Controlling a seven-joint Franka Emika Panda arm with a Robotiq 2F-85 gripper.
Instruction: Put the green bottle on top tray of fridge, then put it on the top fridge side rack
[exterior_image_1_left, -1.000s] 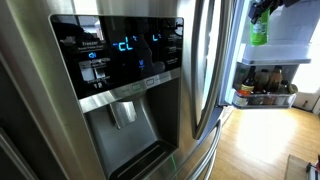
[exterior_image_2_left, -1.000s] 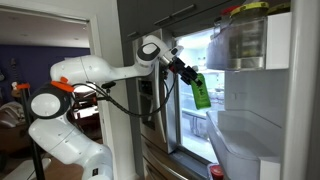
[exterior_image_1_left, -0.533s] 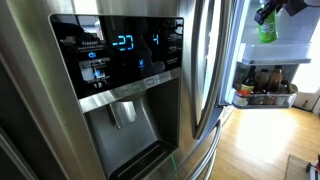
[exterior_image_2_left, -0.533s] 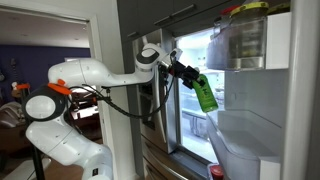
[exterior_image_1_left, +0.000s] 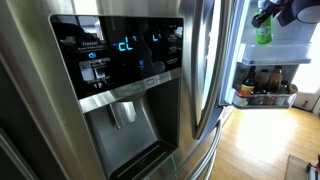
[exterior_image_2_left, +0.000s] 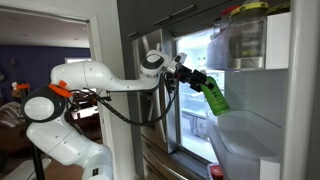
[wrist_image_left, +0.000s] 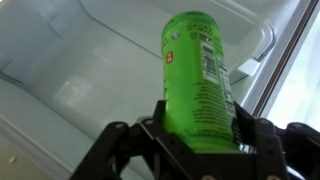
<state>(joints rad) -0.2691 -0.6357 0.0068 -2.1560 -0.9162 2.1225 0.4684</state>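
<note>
"Where was the bottle (exterior_image_2_left: 214, 95) seen?"

"It was held tilted in mid-air by the fridge (exterior_image_1_left: 100, 140), clamped in the closed gripper (exterior_image_2_left: 199, 80)."

"Which step was judged in hand?"

"Probably the carry to the door rack (exterior_image_2_left: 245, 130). It had yet to be righted and lowered."

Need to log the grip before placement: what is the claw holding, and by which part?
The claw holds the green bottle, clamped on both sides near its upper end; the rest of the body sticks out free.

Fridge (exterior_image_1_left: 200, 100) door close-up, blue dispenser display (exterior_image_1_left: 130, 42) lit.
Top right: fingers (exterior_image_1_left: 263, 15) grip green bottle (exterior_image_1_left: 262, 33); dark bottles (exterior_image_1_left: 265, 84) lower down.
</note>
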